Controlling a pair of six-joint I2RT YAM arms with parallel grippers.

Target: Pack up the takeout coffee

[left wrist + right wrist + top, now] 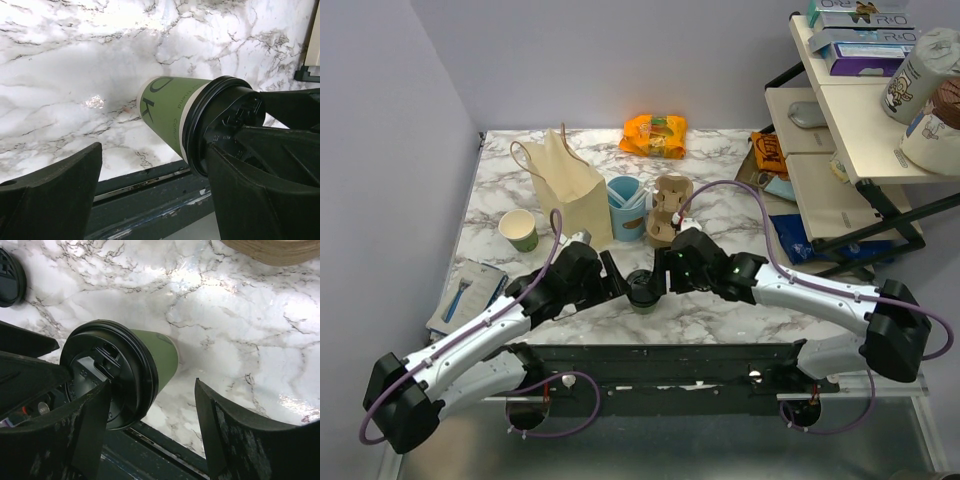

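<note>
The takeout coffee (642, 290), a green paper cup with a black lid, stands upright near the table's front edge between my two grippers. In the left wrist view the takeout coffee (170, 107) sits beyond my right finger (260, 190), not between the jaws. My left gripper (155, 195) is open and holds nothing. In the right wrist view the lid (107, 372) lies just past my left finger (75, 435), and my right gripper (152, 435) is open over bare marble. The tan paper bag (565, 185) stands behind, to the left.
A lidless green-and-white cup (520, 230) stands left of the bag. A light-blue cup (627, 205) and a cardboard cup carrier (668, 210) stand behind the grippers. A loose black lid (10, 277) lies nearby. An orange snack bag (655, 135) is at the back, a shelf (850, 120) at right.
</note>
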